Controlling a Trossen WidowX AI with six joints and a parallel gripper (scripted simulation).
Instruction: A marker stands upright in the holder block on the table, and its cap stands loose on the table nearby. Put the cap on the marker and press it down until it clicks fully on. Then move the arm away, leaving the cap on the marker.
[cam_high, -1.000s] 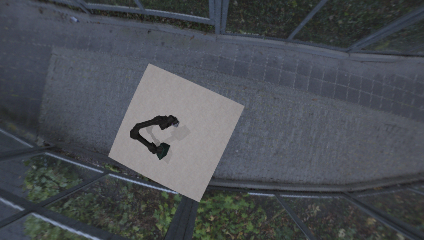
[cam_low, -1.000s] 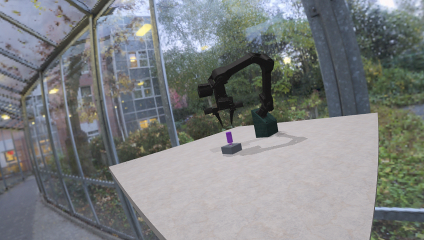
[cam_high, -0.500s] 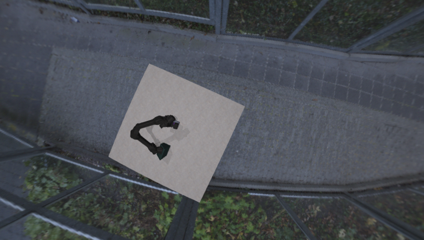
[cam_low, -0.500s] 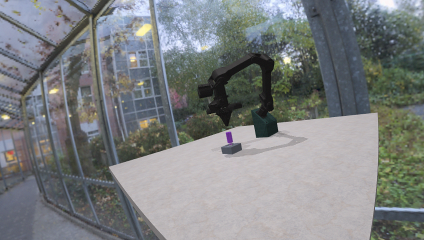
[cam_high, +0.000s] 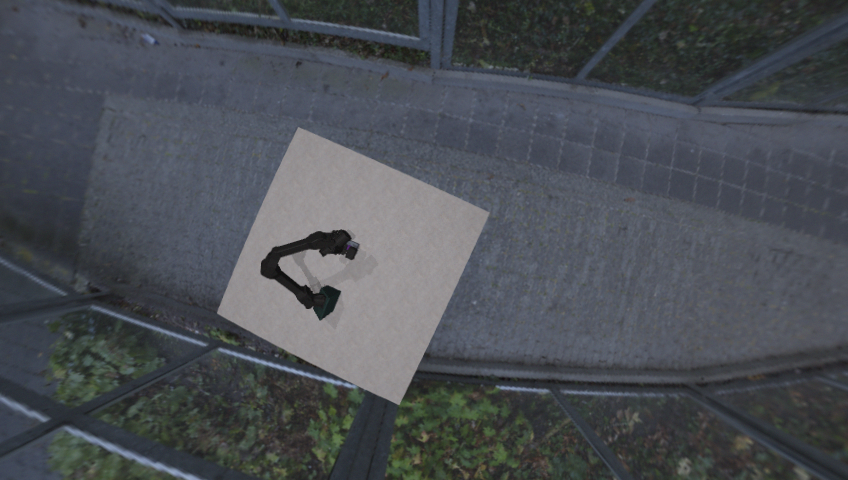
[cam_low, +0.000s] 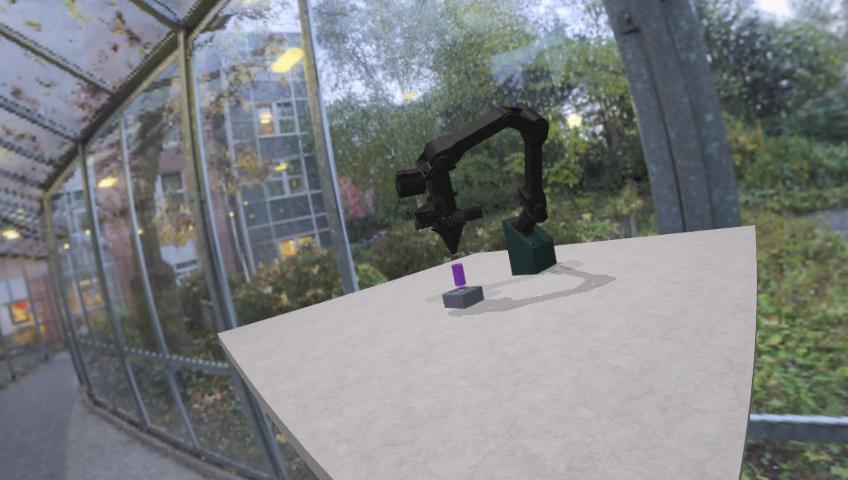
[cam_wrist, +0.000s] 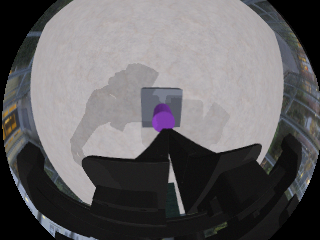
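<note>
- The gripper (cam_low: 451, 246) hangs above the cap (cam_low: 457, 274), with its fingers pressed together into one point. It is closed and there is nothing between the fingers.
- In the exterior view there is a small gap of air between the gripper tip and the top of the cap; they do not touch.
- The cap is purple and stands upright on the marker. Only a thin piece of the marker (cam_low: 460, 288) shows between the cap and the holder block (cam_low: 462, 296), too small to see well.
- The holder block is grey and sits flat on the pale surface (cam_low: 535, 368). From the block, the green base of the arm (cam_low: 529, 246) is at about 2 o'clock in the exterior view, well apart from it.
- In the wrist view the cap (cam_wrist: 162, 119) shows as a purple circle on the grey holder block (cam_wrist: 162, 102), and the closed gripper (cam_wrist: 168, 135) comes up from 6 o'clock, its tip just under the circle.
- In the top view the arm (cam_high: 297, 261) bends like an elbow, and the gripper end (cam_high: 351, 249) is at about 1 o'clock from the green base (cam_high: 326, 302). A little purple shows there, but the cap itself is too small to tell clearly.
- The shadow of the arm (cam_low: 553, 288) lies on the surface between the block and the base.
</note>
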